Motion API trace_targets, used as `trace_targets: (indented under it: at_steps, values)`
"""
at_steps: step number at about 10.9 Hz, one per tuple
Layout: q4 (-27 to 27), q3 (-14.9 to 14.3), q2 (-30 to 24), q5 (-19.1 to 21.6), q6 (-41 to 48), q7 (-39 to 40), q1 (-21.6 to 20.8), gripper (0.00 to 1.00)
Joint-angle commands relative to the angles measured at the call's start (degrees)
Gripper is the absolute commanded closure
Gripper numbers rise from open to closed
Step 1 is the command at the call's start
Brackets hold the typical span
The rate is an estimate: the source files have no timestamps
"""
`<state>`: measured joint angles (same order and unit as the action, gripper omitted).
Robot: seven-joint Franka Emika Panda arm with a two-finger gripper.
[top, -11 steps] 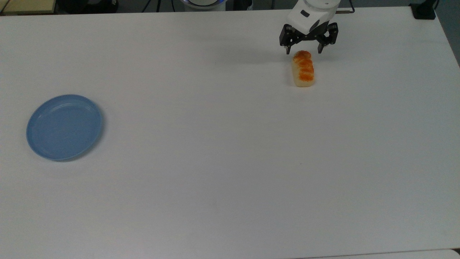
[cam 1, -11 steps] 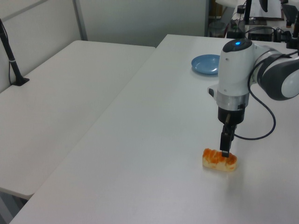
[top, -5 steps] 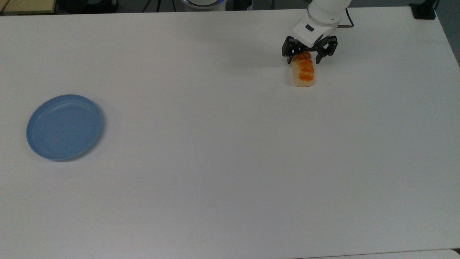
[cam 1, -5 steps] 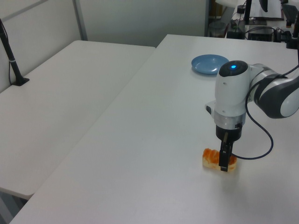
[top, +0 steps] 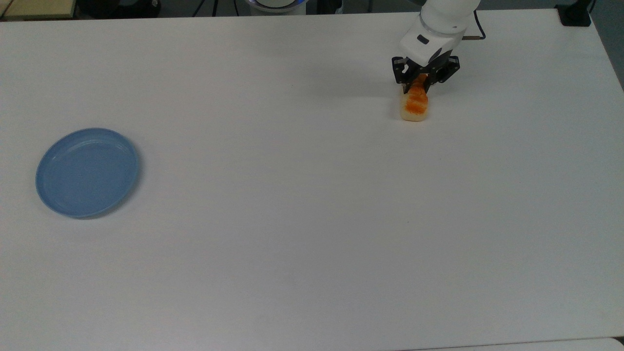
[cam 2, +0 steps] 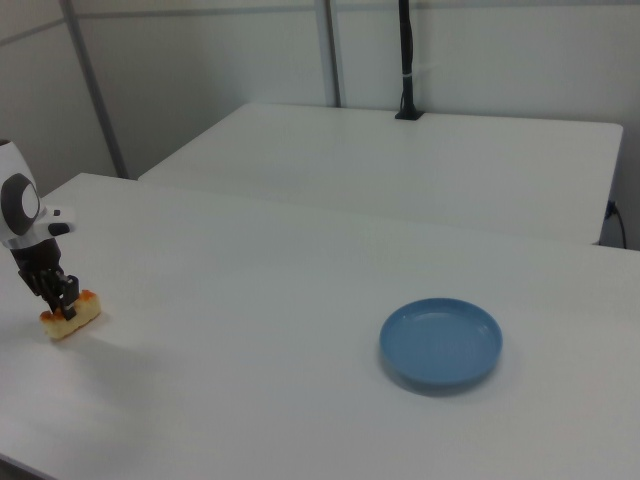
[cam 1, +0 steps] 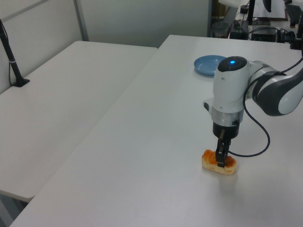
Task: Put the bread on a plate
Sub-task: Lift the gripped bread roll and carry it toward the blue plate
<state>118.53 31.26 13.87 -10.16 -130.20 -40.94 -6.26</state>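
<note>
White surface (top: 292, 219) carries the bread (top: 415, 105), which lies flat, well apart from the light-blue plate (top: 87, 171); nothing stands between them. The claw (top: 417, 87) is clamped on the bread's middle, leaving both ends in view.

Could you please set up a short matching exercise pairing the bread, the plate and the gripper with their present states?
Things:
1. bread
2. plate
3. gripper

States:
A. empty, far from the arm
B. closed around the middle of the loaf
C. lying on the white table, clasped around its middle

Pairs: 1-C, 2-A, 3-B
</note>
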Motion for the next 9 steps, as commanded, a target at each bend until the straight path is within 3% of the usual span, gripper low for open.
trace_targets:
  at_steps: [1, 4, 7, 9]
  values:
    - [-0.3, -0.1, -1.3, -1.2, 0.3, -0.9, 1.0, 0.93]
    - [-2.5, -0.1, -5.3, -1.2, 3.4, 2.3, 6.6, 0.93]
    - [-12.3, -0.6, -5.5, -0.3, 11.3, 11.0, 14.9, 0.93]
    - [-18.3, -2.6, -5.2, 0.1, 14.2, 16.0, 18.6, 0.93]
